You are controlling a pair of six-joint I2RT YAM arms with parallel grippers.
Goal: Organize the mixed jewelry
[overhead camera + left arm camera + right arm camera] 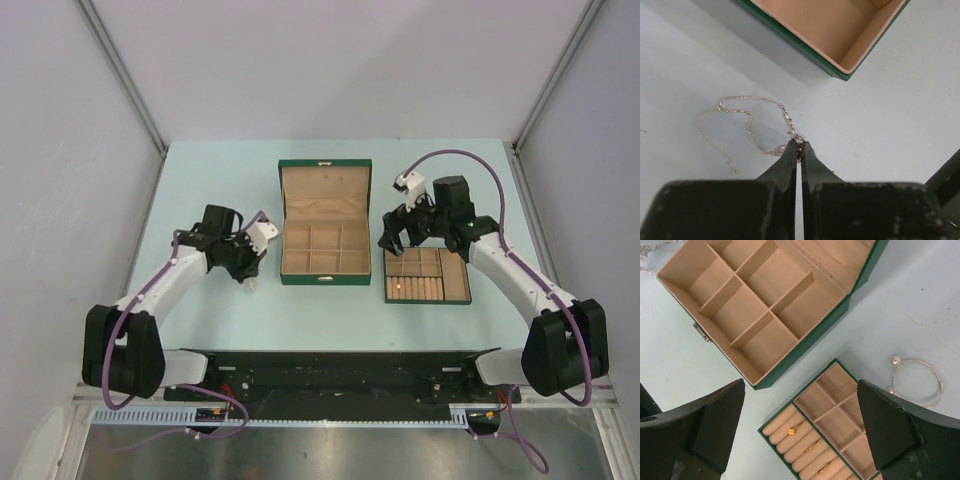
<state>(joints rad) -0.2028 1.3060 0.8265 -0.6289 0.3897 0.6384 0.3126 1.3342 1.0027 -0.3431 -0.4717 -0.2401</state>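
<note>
A long fine silvery chain necklace (747, 117) lies in loose curves on the pale blue table, left of my left gripper (799, 146). That gripper is shut, its tips pinching the necklace's pale beaded cluster above the table. In the top view it (247, 278) sits just left of the open green box (325, 225). My right gripper (801, 385) hangs open and holds nothing, above the gap between the box (760, 277) and the flat green tray (840, 412). A thin silvery loop with pearl ends (896, 360) rests on the table behind the tray.
Gold rings (790, 430) sit in the tray's tan rolls. The tray (455, 285) lies right of the box, under the right arm. The box lid stands up at its far side. White walls close in the table on the left, right and back.
</note>
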